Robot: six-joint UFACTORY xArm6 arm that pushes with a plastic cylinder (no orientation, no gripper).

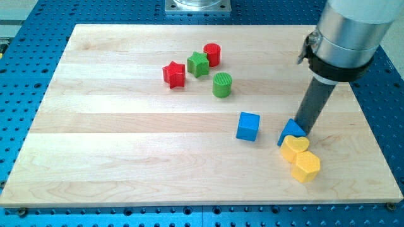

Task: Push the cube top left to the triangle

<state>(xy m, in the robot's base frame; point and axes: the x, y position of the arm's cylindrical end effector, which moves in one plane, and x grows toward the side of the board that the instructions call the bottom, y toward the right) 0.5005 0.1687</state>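
Note:
A blue cube point(248, 126) sits on the wooden board point(126, 157), right of centre. A blue triangle point(291, 132) lies just to the cube's right, with a narrow gap between them. My tip point(306, 130) stands at the triangle's right edge, touching or almost touching it, on the side away from the cube. The dark rod rises from there to the silver arm body point(350, 31) at the view's top right.
A yellow heart point(294, 147) and a yellow hexagon point(306, 166) lie just below the triangle. A red star point(174, 74), a green star point(197, 64), a red cylinder point(212, 54) and a green cylinder point(222, 84) cluster at the upper middle.

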